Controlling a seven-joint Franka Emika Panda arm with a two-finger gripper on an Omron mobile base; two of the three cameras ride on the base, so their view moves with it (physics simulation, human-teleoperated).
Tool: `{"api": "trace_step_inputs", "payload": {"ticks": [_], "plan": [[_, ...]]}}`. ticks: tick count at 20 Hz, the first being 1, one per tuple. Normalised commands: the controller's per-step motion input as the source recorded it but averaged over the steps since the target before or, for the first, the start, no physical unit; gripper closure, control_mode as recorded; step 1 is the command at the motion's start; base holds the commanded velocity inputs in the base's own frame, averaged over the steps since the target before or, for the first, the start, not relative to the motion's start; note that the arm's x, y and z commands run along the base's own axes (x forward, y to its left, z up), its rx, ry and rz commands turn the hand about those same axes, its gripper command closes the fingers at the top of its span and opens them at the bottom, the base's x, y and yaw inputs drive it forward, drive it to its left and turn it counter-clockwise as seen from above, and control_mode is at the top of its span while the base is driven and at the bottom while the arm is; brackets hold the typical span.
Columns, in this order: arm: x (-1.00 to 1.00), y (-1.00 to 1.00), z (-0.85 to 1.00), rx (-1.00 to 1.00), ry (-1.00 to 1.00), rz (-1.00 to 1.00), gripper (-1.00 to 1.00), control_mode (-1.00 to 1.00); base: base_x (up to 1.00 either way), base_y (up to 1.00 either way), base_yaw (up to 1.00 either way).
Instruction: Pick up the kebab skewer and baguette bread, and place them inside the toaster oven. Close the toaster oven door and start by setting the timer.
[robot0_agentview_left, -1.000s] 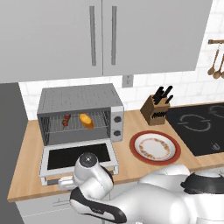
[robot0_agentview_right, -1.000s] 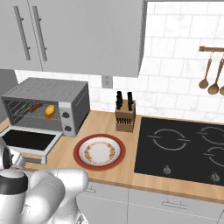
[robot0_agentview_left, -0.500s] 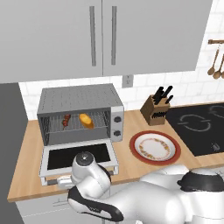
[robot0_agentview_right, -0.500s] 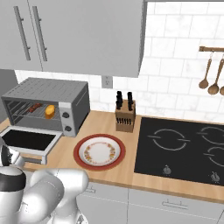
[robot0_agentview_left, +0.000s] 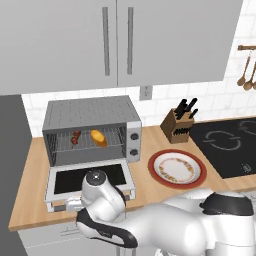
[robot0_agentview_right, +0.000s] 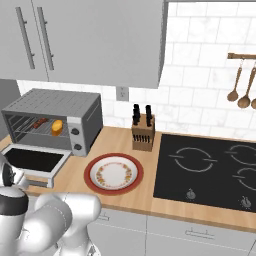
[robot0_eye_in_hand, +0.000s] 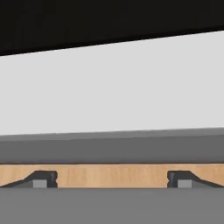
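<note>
A wooden counter (robot0_agentview_left: 150, 137) carries the toaster oven (robot0_agentview_left: 90, 127) at its left, a knife block (robot0_agentview_left: 179, 125) behind a red-rimmed plate (robot0_agentview_left: 176, 168), and a black cooktop (robot0_agentview_right: 210, 170) at right.

This is a home kitchen: grey wall cabinets (robot0_agentview_left: 115, 45) hang over a white tiled backsplash (robot0_agentview_right: 200, 95) and a wooden counter (robot0_agentview_right: 120, 197). On the counter are a toaster oven (robot0_agentview_left: 90, 127), a knife block (robot0_agentview_right: 142, 131) and an inset black hob (robot0_agentview_right: 210, 167). What look like wooden spoons (robot0_agentview_right: 240, 85) hang on a rail.
</note>
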Motion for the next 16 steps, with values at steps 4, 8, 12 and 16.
{"api": "trace_step_inputs", "payload": {"ticks": [4,8,12,16], "plan": [[0.21,-0.01,0.1,0.0,0.0,0.01,-1.0,-1.0,0.0,0.0,0.0],[0.1,0.0,-0.06,0.0,0.0,0.0,-1.0,-1.0,0.0,0.0,0.0],[0.0,0.0,-0.03,0.0,-0.01,0.0,-1.0,-1.0,0.0,0.0,0.0],[0.2,-0.02,0.0,0.0,-0.11,0.0,-1.0,-1.0,0.0,0.0,0.0]]}}
